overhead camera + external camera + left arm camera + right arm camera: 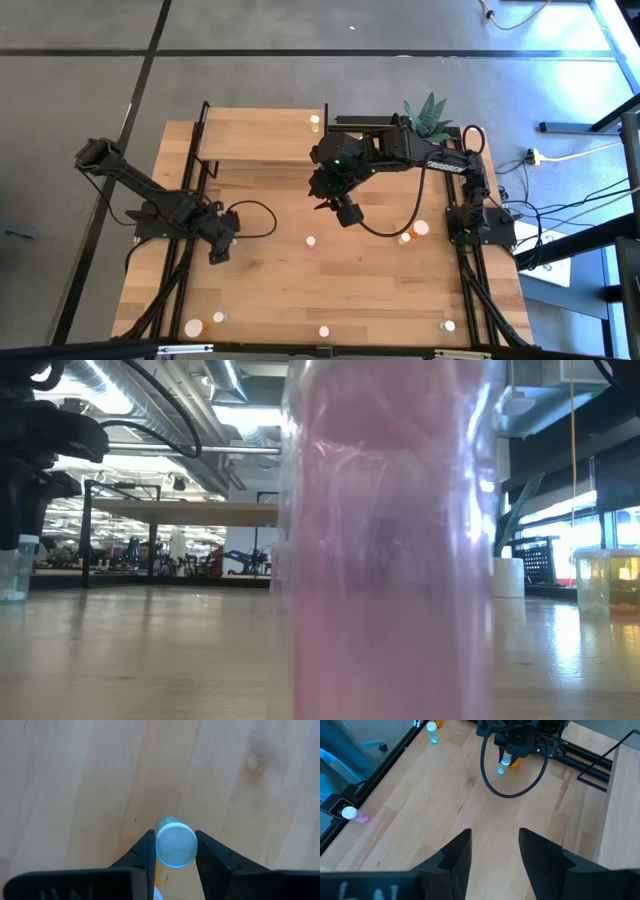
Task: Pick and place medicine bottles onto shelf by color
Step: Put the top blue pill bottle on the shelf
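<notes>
Grey floor surrounds the light-wood tabletop (350, 280), where one white-capped bottle (315, 122) already stands on the small raised light-wood shelf with thin black posts (260, 135) and about eight tiny medicine bottles (311, 241) wait scattered. Left gripper (175, 847) pinches a green white-capped bottle (176, 842) on the table's left side. Right gripper (495, 845), fingers spread and empty, hovers mid-table.

1. The high camera looked straight down on the tabletop (330, 290), both arms and the shelf (262, 133).
2. The low camera sat at table height, facing the room, a pink bottle (390, 540) pressed close and filling mid-frame.
3. The left wrist camera looked down close on a white-capped bottle (176, 843).
4. The right wrist camera, higher up, faced the left gripper (506, 764) and that same bottle (504, 763).
</notes>
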You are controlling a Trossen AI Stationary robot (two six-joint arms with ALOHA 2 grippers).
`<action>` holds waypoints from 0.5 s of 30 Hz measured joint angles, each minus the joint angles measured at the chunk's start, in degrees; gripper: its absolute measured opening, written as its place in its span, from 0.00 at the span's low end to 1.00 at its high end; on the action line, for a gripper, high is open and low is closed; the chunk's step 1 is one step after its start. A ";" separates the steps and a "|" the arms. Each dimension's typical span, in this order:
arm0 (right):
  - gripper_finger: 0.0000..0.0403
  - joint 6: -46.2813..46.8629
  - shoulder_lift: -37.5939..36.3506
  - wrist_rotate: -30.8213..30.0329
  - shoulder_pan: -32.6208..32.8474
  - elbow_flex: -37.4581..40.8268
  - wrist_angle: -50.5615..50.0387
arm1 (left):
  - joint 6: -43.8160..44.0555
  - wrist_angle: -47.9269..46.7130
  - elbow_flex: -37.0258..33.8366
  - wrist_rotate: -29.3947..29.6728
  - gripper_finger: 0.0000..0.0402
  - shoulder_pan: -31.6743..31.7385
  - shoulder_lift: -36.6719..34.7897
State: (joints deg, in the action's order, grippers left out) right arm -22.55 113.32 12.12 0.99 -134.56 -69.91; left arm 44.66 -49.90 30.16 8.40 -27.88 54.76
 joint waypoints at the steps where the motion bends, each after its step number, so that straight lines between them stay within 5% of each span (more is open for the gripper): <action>1: 0.41 0.01 0.00 -0.01 0.00 0.00 -0.01 | -0.02 -0.37 0.31 -0.09 0.23 0.00 0.00; 15: 0.41 -0.02 0.00 0.00 0.00 0.00 0.31 | -0.22 -5.21 13.74 -0.13 0.23 0.00 0.00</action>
State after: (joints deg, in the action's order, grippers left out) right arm -22.57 113.32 12.12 0.99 -134.56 -69.60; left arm 44.45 -55.11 43.90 8.27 -27.88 54.76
